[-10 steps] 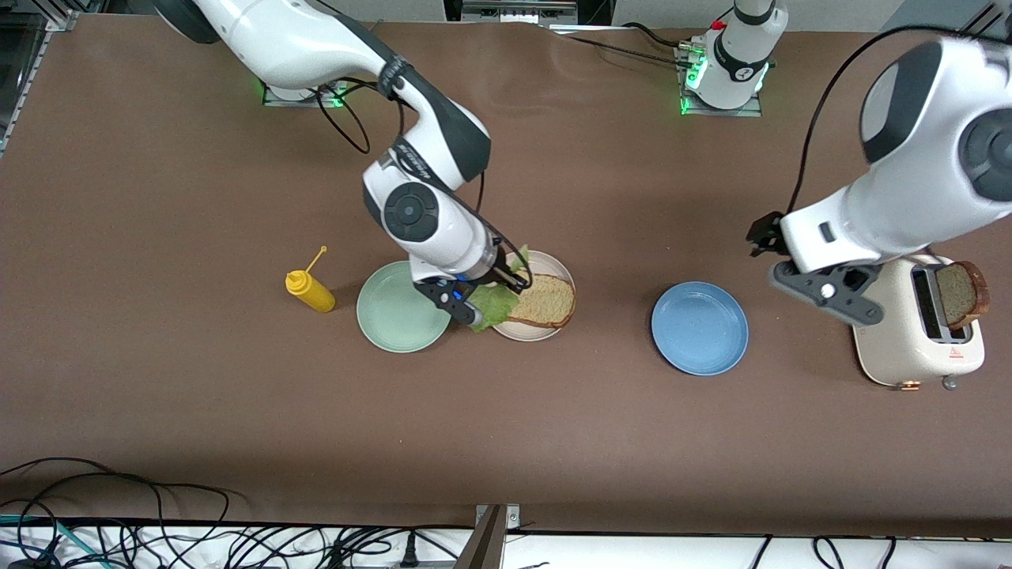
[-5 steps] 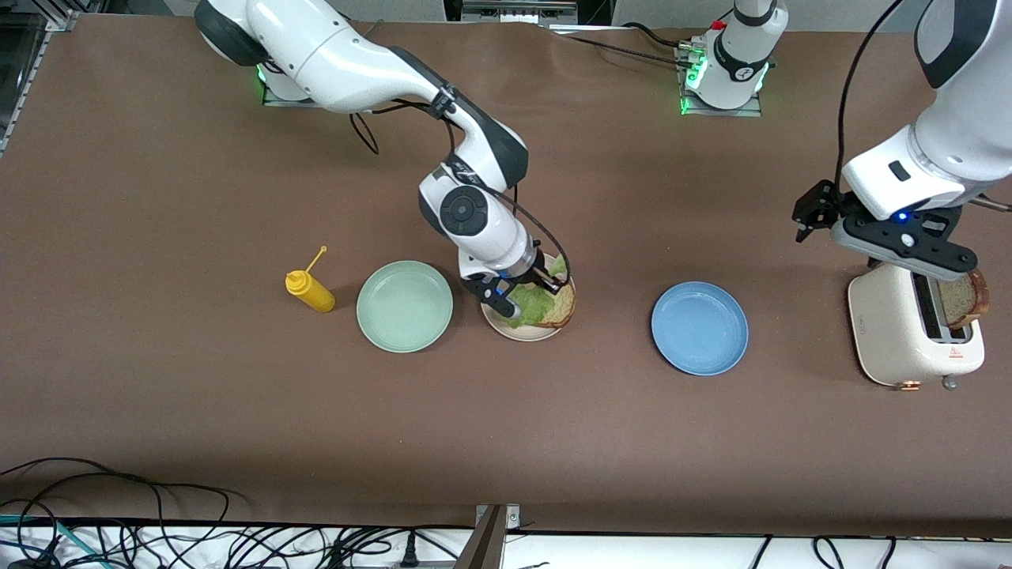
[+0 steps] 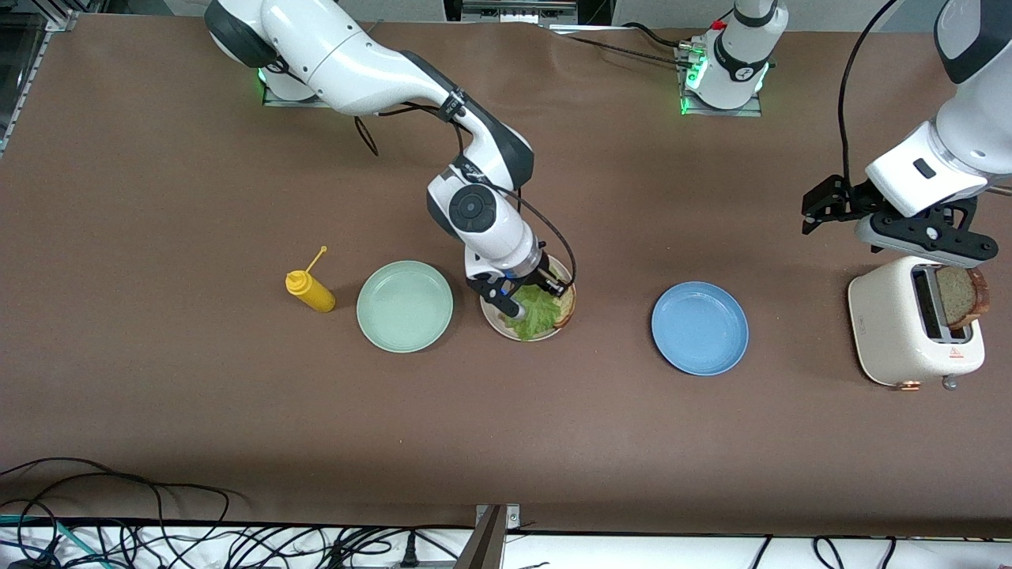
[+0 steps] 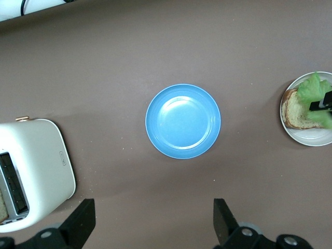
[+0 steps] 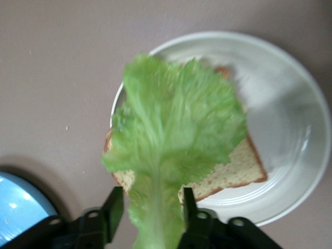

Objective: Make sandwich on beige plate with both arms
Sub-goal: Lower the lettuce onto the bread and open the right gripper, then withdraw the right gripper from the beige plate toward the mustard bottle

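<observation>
The beige plate (image 3: 500,325) sits mid-table with one bread slice (image 3: 564,313) on it. A ruffled green lettuce leaf (image 3: 541,311) drapes over that slice. My right gripper (image 3: 526,295) hangs low over the plate. In the right wrist view its jaws (image 5: 150,207) stand apart around the leaf's stem (image 5: 155,212), with a gap beside one finger (image 5: 114,206). A second bread slice (image 3: 960,295) stands in the toaster (image 3: 893,332). My left gripper (image 3: 927,239) hovers by the toaster's edge, open and holding nothing (image 4: 153,223).
A mint green plate (image 3: 404,306) lies beside the beige one toward the right arm's end, with a yellow mustard bottle (image 3: 310,291) past it. A blue plate (image 3: 700,328) lies between the beige plate and the toaster. Cables run along the table's front edge.
My right gripper carried the lettuce from the green plate's side over the beige plate, lowered it onto the bread and parted its jaws. My left arm swung toward the toaster and rose.
</observation>
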`<state>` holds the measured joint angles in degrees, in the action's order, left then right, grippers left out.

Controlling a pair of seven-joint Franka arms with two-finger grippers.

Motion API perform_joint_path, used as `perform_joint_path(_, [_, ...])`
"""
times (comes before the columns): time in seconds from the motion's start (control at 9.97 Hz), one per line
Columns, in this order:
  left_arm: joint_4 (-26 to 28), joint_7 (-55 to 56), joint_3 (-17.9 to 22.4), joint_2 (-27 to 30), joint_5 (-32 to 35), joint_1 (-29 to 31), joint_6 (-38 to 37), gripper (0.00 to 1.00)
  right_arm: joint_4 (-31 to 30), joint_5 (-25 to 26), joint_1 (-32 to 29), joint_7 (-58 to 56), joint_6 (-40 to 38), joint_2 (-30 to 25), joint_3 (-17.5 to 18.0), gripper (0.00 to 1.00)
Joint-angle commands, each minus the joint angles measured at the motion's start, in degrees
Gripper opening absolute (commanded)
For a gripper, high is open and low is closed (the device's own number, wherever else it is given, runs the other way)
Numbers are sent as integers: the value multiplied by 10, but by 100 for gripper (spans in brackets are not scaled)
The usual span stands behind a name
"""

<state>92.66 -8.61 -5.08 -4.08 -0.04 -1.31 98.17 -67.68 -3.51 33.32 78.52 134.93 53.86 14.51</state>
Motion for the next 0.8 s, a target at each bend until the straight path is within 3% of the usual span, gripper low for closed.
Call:
perform_joint_path(0.0, [8,11,-3,11,3,-1,-3,100,0,4,-35,-5,-80,-54,3,100])
perform_joint_path(0.2, [8,11,-7,12,3,-1,-4,100,-1,3,-68,-45,-168,-99,4,100])
perform_joint_path(0.7, [7,11,-14,12,28,1,-4,100,-21,-4,-196,-306,-358,-202,3,100])
